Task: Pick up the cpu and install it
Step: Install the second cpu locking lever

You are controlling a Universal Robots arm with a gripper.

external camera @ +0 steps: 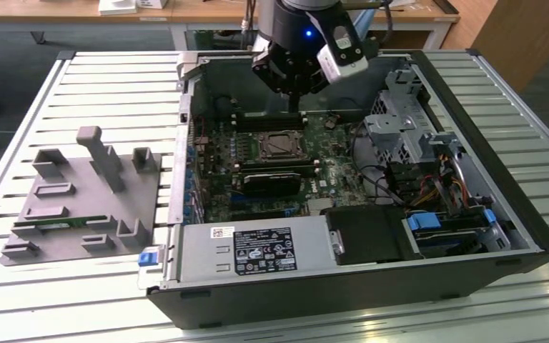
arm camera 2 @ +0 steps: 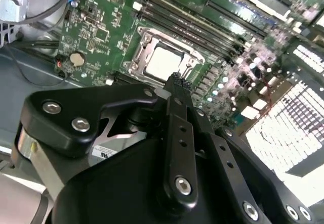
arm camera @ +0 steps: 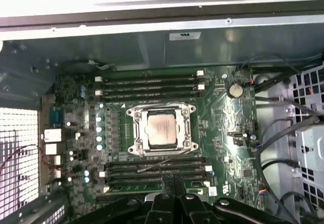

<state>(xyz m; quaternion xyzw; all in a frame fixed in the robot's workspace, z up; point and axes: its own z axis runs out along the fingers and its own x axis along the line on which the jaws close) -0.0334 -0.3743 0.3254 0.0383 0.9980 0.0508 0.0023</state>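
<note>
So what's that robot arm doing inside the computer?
A robot arm's gripper hangs over the open computer case, just above the green motherboard. Its fingers are closed together and hold nothing. The cpu, the little silvery square chip, already sits in its socket in the middle of the board, with memory slots on both sides of it. Beside the case, on the slatted table, stands a grey parts holder.
</note>
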